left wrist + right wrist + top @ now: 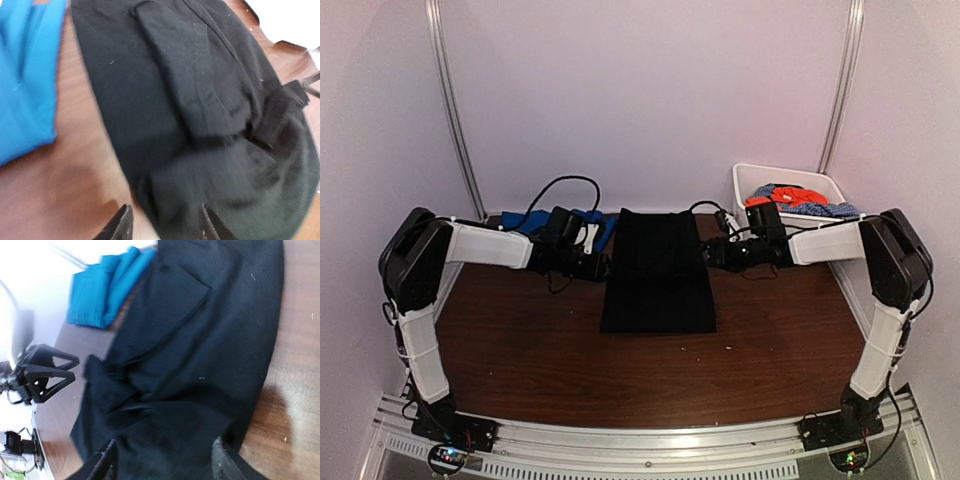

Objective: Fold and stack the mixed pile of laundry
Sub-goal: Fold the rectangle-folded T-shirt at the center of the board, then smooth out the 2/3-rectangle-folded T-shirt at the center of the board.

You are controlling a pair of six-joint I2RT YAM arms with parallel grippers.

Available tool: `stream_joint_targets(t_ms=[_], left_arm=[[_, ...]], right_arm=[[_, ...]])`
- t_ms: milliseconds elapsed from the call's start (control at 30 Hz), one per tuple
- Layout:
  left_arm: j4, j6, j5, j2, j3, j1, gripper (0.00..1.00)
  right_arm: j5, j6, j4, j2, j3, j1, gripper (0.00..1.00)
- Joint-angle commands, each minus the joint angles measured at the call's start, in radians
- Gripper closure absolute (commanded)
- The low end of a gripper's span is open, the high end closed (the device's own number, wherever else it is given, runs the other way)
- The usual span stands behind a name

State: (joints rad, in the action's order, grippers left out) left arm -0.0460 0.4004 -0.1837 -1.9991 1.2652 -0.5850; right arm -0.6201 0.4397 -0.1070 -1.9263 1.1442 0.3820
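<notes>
1. Nearest, left jaws and right jaws stand parted over the sides of the black garment (pixel 657 272), holding nothing.
2. It lies folded mid-surface (pixel 520 340); blue garment (pixel 595 225) lies folded beside it, far left.
3. Not yet done, I judge: orange-red garment (pixel 790 197) and speckled garment (pixel 825 209) in the far-right tub (pixel 790 172), then stacking.

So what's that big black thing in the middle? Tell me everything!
It's a black garment, soft cloth, folded into a tall rectangle with flaps and creases layered on top. It lies flat in the middle of the brown table. The left hand and right hand sit open at its two side edges; I can't tell if they touch it. A blue garment lies close by its far-left corner.
</notes>
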Motion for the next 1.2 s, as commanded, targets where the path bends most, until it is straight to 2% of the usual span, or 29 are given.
stream_joint_targets(t_ms=[0, 167, 333, 400, 500, 767, 967, 1067, 1167], left_arm=[[0.056, -0.020, 0.010, 0.187, -0.094, 0.000, 0.51], [0.081, -0.059, -0.048, 0.174, -0.101, -0.075, 0.50], [0.114, -0.046, -0.139, 0.066, -0.045, -0.136, 0.57], [0.113, -0.045, -0.154, 0.015, -0.008, -0.154, 0.60], [0.121, -0.038, -0.172, -0.063, 0.051, -0.162, 0.61], [0.086, -0.027, -0.141, -0.271, 0.349, -0.112, 0.63], [-0.007, -0.020, -0.137, -0.386, 0.592, -0.038, 0.62], [-0.022, -0.026, -0.145, -0.360, 0.589, -0.015, 0.60], [0.002, -0.050, -0.127, -0.219, 0.432, -0.023, 0.59]], right_arm=[[-0.030, -0.019, 0.039, 0.190, -0.072, -0.006, 0.32], [-0.066, 0.014, 0.018, 0.236, -0.188, 0.005, 0.34], [-0.091, 0.060, -0.041, 0.257, -0.279, 0.042, 0.44], [-0.092, 0.082, -0.068, 0.262, -0.305, 0.057, 0.46], [-0.099, 0.106, -0.100, 0.255, -0.333, 0.074, 0.50], [-0.104, 0.152, -0.160, 0.218, -0.368, 0.085, 0.58], [-0.104, 0.142, -0.154, 0.203, -0.366, 0.084, 0.59], [-0.118, 0.147, -0.169, 0.222, -0.365, 0.090, 0.60], [-0.118, 0.143, -0.158, 0.224, -0.347, 0.109, 0.60]])
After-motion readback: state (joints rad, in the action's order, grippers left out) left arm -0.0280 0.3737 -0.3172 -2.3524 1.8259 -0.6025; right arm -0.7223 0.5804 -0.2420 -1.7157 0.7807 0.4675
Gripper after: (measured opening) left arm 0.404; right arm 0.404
